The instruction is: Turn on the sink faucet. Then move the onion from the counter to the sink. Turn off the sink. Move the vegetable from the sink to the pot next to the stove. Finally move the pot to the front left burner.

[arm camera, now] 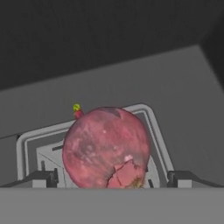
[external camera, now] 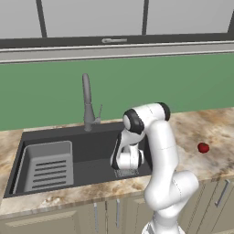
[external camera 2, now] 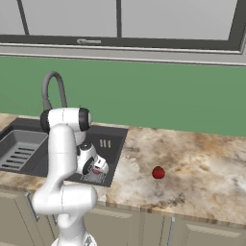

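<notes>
A small red fruit [external camera: 203, 147] lies before a green wall [external camera: 173, 87] under a window [external camera: 91, 18].

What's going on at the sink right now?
The arm is reaching down into the sink, right of the faucet. Its end effector has the onion between its fingers, over the drain grate. Whether it is gripping the onion or has let go is unclear. Another small red ball sits on the counter to the right.
</notes>
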Controlling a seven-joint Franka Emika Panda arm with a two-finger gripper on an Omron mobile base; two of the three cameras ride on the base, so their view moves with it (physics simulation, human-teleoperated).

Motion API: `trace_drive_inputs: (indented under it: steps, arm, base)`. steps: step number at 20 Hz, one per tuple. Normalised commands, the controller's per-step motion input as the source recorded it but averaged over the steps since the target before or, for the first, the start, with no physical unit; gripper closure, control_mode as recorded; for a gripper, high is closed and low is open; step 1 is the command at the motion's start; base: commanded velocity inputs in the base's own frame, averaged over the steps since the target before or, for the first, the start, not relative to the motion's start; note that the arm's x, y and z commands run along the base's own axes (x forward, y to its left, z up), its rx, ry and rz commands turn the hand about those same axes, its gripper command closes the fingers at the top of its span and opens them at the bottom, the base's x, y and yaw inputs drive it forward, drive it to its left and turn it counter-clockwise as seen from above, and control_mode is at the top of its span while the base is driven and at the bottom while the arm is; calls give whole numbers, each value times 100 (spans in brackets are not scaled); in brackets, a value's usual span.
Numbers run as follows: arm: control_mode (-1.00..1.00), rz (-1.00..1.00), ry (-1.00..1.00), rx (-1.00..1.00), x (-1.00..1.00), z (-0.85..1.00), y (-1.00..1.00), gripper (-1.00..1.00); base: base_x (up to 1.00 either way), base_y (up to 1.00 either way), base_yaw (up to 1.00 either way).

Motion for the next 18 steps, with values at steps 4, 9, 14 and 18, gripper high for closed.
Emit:
trace_drive_inputs:
  steps: [4, 9, 14, 18]
  arm:
    - [-100, 0, 0, 0, 2, -12, 0, -100]
    - [-100, 0, 0, 0, 8, -12, 0, -100]
    - [-100, 0, 0, 0, 9, -12, 0, -100]
    - [-100, 0, 0, 0, 12, -13, 0, -100]
  base:
    - [0, 0, 0]
    - [0, 0, 0]
    - [0, 0, 0]
    - [0, 0, 0]
